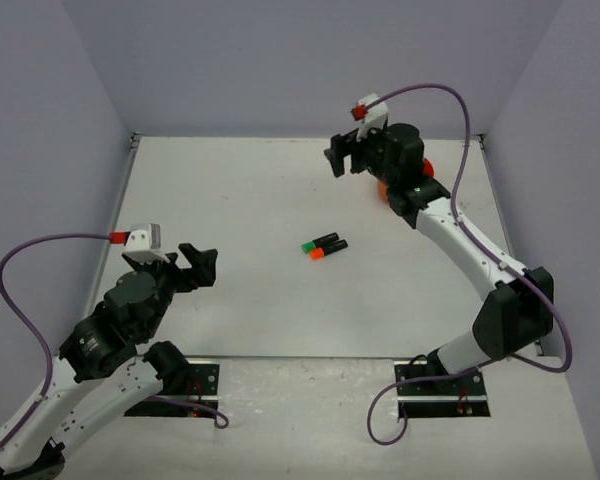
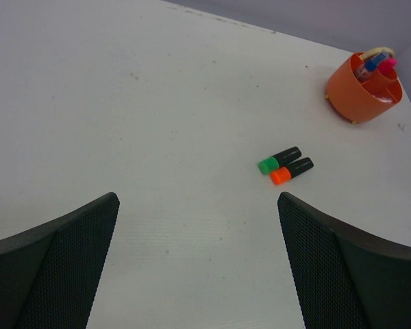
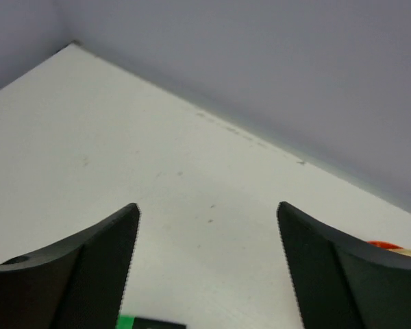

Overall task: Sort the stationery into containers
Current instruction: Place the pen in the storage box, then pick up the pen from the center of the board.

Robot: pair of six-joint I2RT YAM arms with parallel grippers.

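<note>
Two black highlighters lie side by side mid-table, one with a green cap (image 1: pixel 310 245) (image 2: pixel 268 165) and one with an orange cap (image 1: pixel 319 255) (image 2: pixel 281 176). The orange tub (image 2: pixel 349 92) stands at the back right and holds several items, among them a pink cap and a blue piece. In the top view the tub (image 1: pixel 382 189) is mostly hidden behind my right arm. My left gripper (image 1: pixel 201 263) (image 2: pixel 197 205) is open and empty, well left of the highlighters. My right gripper (image 1: pixel 342 158) (image 3: pixel 207 209) is open and empty, raised beside the tub. The green cap (image 3: pixel 127 322) shows at the bottom edge of the right wrist view.
Grey walls enclose the white table (image 1: pixel 230 190) on the left, back and right. The tub's rim (image 3: pixel 382 244) peeks in at the right of the right wrist view. Purple cables loop from both arms.
</note>
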